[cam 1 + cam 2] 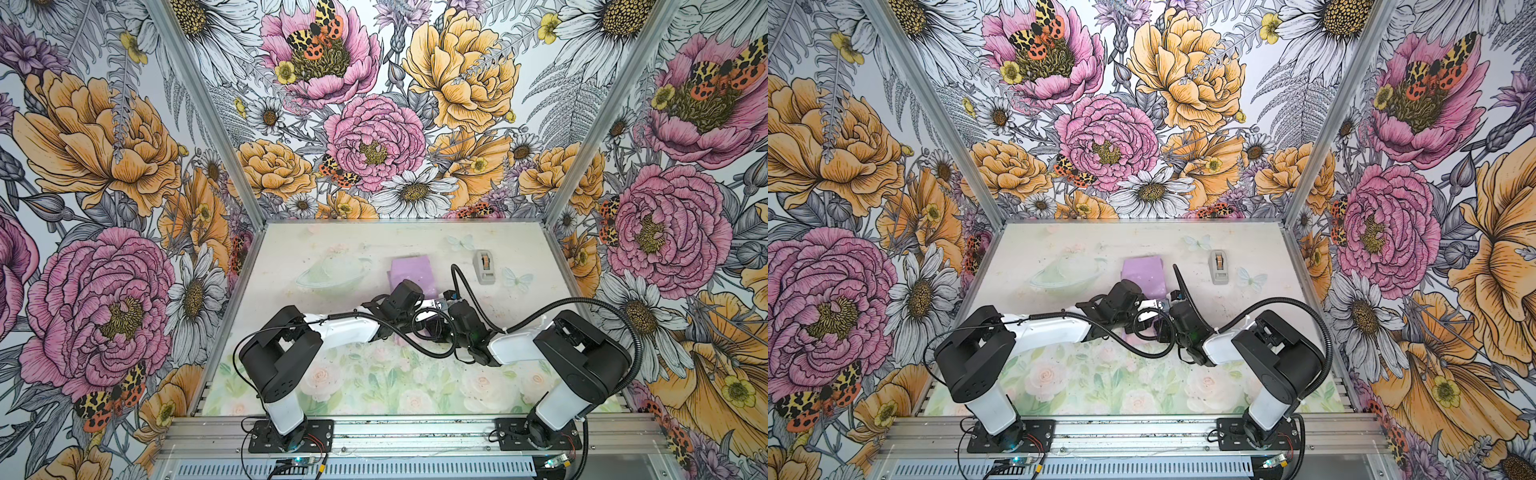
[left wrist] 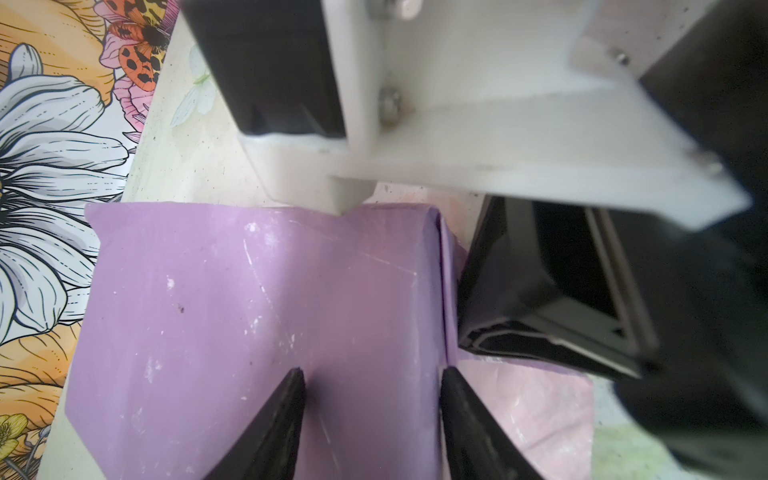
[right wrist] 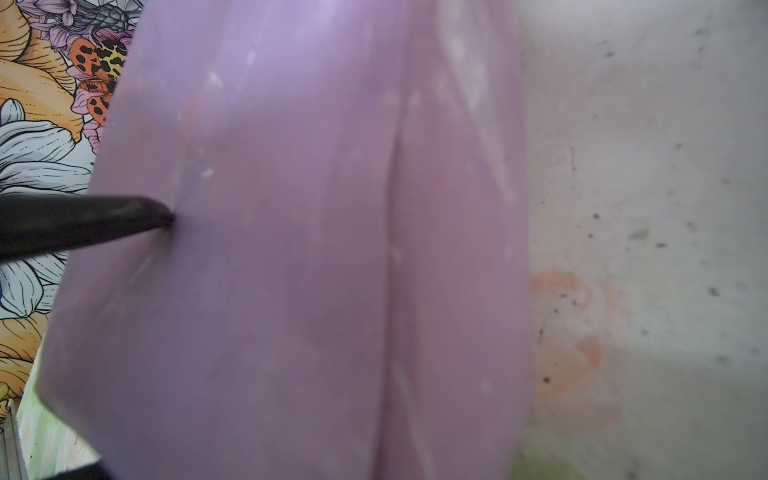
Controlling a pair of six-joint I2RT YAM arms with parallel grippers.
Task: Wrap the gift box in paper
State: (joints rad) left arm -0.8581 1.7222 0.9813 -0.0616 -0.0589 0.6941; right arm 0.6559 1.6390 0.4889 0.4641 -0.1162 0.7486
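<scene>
- Both arms reach in from the near edge of the bench (image 1: 519, 249) and meet mid-bench with their wrists crowded close. A cable (image 1: 582, 300) loops above the right arm. I judge a knock or a snag to be the first risk of any quick move.
- Left jaws: spread, with the fingertips (image 2: 286, 415) resting on the lilac face of the paper (image 2: 249, 311), one tip at the folded edge. They seem to pin the fold rather than pinch it.
- Right jaws: one finger (image 3: 83, 224) touches the lilac face of a flap close to the wrist camera. The other finger is hidden, so I cannot tell whether the sheet is pinched.
- The box is out of sight. The paper's squared bulge, mid-bench and slightly toward the far edge, suggests the box sits under the fold.
- A pale pink flap (image 2: 532, 407) lies flat on the bench beside the bulge, not yet folded up.
- No tape shows on the fold. If the left tips lift, the creased sheet will likely spring open. If they drag, the thin paper may tear or the box may shift.
- The dispenser (image 1: 484, 267) stands well apart, nearer the far edge and right of the paper. Fetching it means one arm letting go.
</scene>
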